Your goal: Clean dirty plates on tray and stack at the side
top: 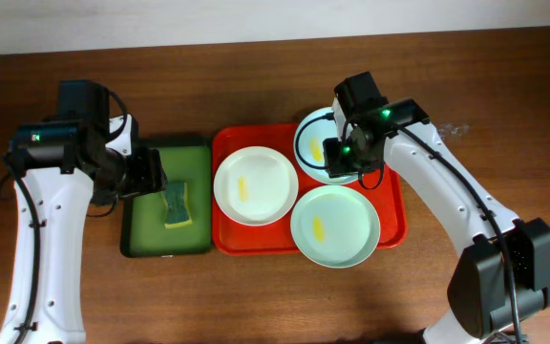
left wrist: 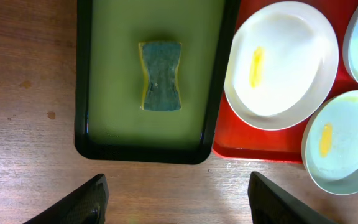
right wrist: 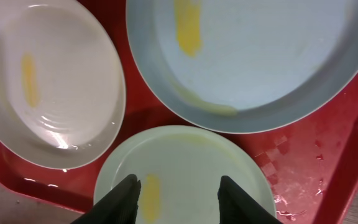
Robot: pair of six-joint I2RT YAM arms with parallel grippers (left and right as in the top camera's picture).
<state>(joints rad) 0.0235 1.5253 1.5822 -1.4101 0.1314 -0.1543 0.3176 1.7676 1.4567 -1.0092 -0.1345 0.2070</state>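
Overhead, all three plates lay on the red tray (top: 225, 239). The white plate (top: 256, 185) sat at its left end, the far mint plate (top: 315, 143) in its far right corner, and the near mint plate (top: 335, 226) overhung its near rim. My right gripper (top: 344, 153) hovered over that far corner. My left gripper (top: 151, 172) hung just left of the tray, above the green tray (top: 137, 239).

At my left wrist, the fingers stood spread and empty, with the sponge (left wrist: 160, 76) flat beyond them.

At my right wrist, the fingers were parted around nothing, above the mint plates. The plates looked stiff, glossy and wet, so probably slippery and chippable. I judged the raised rim the best hold, especially the overhanging one.
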